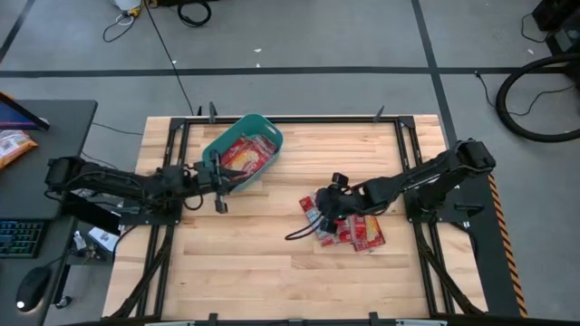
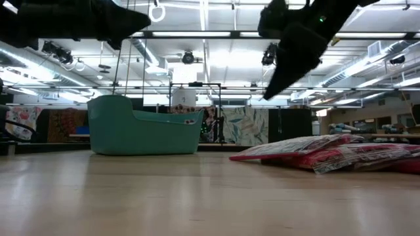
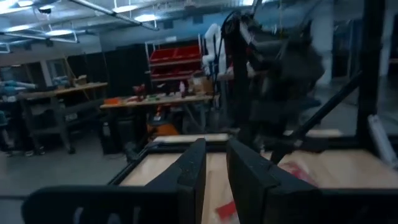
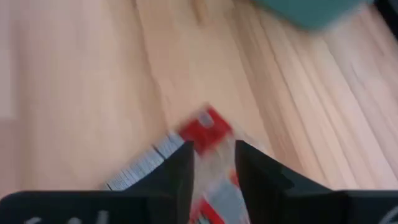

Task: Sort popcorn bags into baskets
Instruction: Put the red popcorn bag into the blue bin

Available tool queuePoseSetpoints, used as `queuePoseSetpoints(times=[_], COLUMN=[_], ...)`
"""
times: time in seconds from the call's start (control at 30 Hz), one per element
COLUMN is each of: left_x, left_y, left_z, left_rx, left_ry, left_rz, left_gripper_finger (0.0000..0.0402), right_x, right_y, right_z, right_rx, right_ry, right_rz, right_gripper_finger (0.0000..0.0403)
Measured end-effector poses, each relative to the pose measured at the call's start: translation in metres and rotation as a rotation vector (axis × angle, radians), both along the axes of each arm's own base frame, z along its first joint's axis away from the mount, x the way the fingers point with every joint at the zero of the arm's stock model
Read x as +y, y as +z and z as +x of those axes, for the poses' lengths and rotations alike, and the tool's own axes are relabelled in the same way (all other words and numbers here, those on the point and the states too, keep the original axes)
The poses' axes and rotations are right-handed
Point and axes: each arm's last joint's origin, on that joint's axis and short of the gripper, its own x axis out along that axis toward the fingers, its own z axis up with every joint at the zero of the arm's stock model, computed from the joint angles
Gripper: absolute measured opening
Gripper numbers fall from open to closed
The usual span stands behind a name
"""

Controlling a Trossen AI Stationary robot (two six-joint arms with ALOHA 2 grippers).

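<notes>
The teal basket (image 1: 210, 145) stands at the table's far left and has red popcorn bags (image 1: 245, 154) lying inside; the low view shows its side wall (image 2: 141, 128). A loose pile of red popcorn bags (image 1: 349, 226) (image 2: 341, 154) lies flat on the wood right of centre. My right gripper (image 1: 321, 208) (image 2: 269, 92) hangs above the pile's left end, tilted down, its fingers a narrow gap apart (image 4: 211, 165) over a red and grey bag (image 4: 202, 130). My left gripper (image 1: 223, 187) (image 3: 215, 177) hovers beside the basket's near side, fingers slightly apart and holding nothing.
Bare wood lies between the basket and the pile and along the near half of the table (image 1: 272, 281). A black frame rail (image 1: 290, 119) runs along the far edge. Off the table to the left are a desk, a keyboard (image 1: 20, 240) and an orange snack bag (image 1: 14, 145).
</notes>
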Motion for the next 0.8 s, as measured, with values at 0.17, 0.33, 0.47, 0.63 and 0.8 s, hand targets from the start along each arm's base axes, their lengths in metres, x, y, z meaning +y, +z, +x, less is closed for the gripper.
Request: queuePoseSetpoints(times=[0.17, 0.33, 0.47, 0.63, 0.8], left_x=[-0.005, -0.009, -0.010, -0.011, -0.011], left_y=[-0.002, -0.009, -0.009, -0.009, -0.010], left_z=[0.000, 0.001, 0.001, 0.000, 0.001], left_rx=[0.009, 0.074, 0.069, 0.072, 0.081], left_ry=[-0.048, -0.069, -0.080, -0.085, -0.083], left_rz=[-0.086, -0.114, -0.116, -0.115, -0.108], left_gripper_finger=[0.0068, 0.0068, 0.0068, 0.0068, 0.0068], right_x=[-0.007, -0.030, -0.049, -0.065, -0.076], right_y=[-0.002, -0.004, -0.003, -0.017, -0.034], right_z=[0.003, 0.002, 0.002, 0.008, 0.012], right_rx=[0.140, 0.218, 0.223, 0.266, 0.333], right_ry=[-0.104, -0.226, -0.275, -0.308, -0.305], right_rz=[0.120, 0.358, 0.460, 0.494, 0.528], right_gripper_finger=[0.0199, 0.0283, 0.0327, 0.0338, 0.0323])
